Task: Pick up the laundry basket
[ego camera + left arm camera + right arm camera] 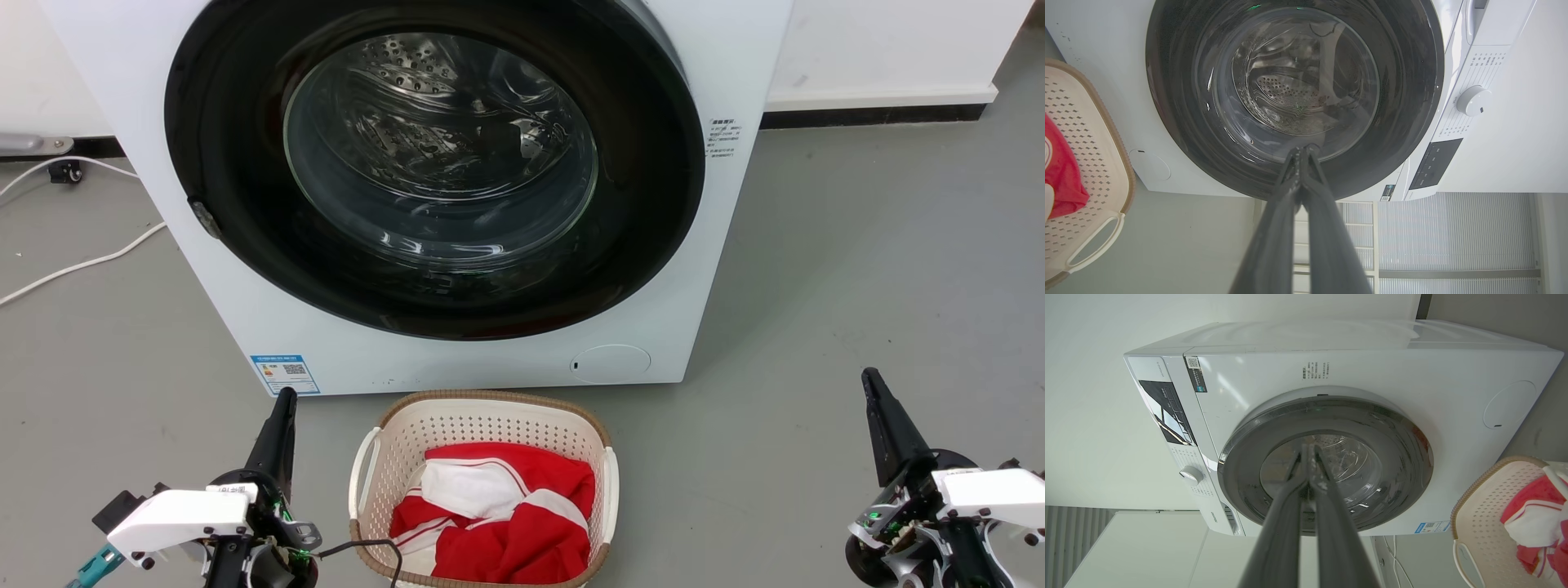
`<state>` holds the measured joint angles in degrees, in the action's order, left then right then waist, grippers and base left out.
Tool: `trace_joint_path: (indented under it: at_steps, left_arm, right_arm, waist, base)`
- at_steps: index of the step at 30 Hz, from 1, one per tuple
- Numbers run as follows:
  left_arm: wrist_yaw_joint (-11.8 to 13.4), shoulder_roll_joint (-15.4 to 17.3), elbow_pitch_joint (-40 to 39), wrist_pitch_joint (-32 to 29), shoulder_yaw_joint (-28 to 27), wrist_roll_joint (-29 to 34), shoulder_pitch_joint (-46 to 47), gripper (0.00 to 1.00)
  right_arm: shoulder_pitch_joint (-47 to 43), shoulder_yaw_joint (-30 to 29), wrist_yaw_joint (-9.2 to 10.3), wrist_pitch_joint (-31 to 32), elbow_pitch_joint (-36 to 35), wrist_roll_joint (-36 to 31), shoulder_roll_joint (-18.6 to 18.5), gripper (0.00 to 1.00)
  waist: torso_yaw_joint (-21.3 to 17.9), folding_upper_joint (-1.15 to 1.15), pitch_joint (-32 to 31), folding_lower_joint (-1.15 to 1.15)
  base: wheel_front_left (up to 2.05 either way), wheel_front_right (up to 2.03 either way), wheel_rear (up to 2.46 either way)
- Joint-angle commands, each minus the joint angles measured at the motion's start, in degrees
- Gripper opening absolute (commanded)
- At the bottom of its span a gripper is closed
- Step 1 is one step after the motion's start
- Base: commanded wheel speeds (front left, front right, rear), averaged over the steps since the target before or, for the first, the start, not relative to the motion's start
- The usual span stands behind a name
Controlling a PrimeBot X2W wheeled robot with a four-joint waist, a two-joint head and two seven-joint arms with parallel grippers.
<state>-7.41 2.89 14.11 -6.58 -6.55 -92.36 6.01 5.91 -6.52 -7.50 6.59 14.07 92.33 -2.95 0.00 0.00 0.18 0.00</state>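
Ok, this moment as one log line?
laundry basket: on floor before washing machine, red-white garment inside | left gripper: shut, empty, to its left | right gripper: shut, empty, to its right | grasp: not begun

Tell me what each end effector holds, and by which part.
Nothing is held. The left end effector and right end effector are shut and empty, either side of the laundry basket.
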Motion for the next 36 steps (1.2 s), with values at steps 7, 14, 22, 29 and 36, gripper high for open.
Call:
trace_joint_path:
  at_steps: [7, 14, 22, 29, 36]
  left_arm:
    - [0.02, -0.09, 0.70, 0.11, 0.12, 0.01, -0.47, 1.00]
    - [0.01, -0.12, 0.18, 2.02, 0.42, 2.39, -0.82, 1.00]
    - [0.09, -0.10, -1.70, 4.21, -0.05, 9.98, -0.49, 1.00]
    - [1.13, -0.09, -3.71, 5.73, 0.57, 17.09, -0.42, 1.00]
    - [2.91, -0.07, -5.58, 7.40, 2.36, 25.21, -0.71, 1.00]
  right_arm:
    - [-0.51, 0.10, 0.00, -0.09, 0.74, -0.06, 0.07, 1.00]
    - [-0.90, 0.31, 0.01, -1.99, 0.57, -2.85, 0.09, 1.00]
    - [-1.05, 0.38, 0.01, -4.19, -1.75, -12.94, 0.08, 1.00]
    - [-1.34, 1.49, 0.01, -5.73, -3.94, -22.12, 0.08, 1.00]
    - [-1.83, 3.14, 0.01, -7.39, -5.58, -32.48, 0.07, 1.00]
  waist:
    - [0.00, 0.00, 0.01, 0.00]
    - [0.00, 0.00, 0.09, 0.00]
    - [-0.04, 0.00, 0.26, 0.00]
    - [-0.08, 0.00, 0.41, 0.00]
    - [-0.10, 0.00, 0.52, 0.00]
  base:
    - [0.00, 0.00, 0.00]
    - [0.00, 0.00, 0.00]
    - [0.00, 0.00, 0.00]
    - [0.00, 0.00, 0.00]
    - [0.00, 0.00, 0.00]
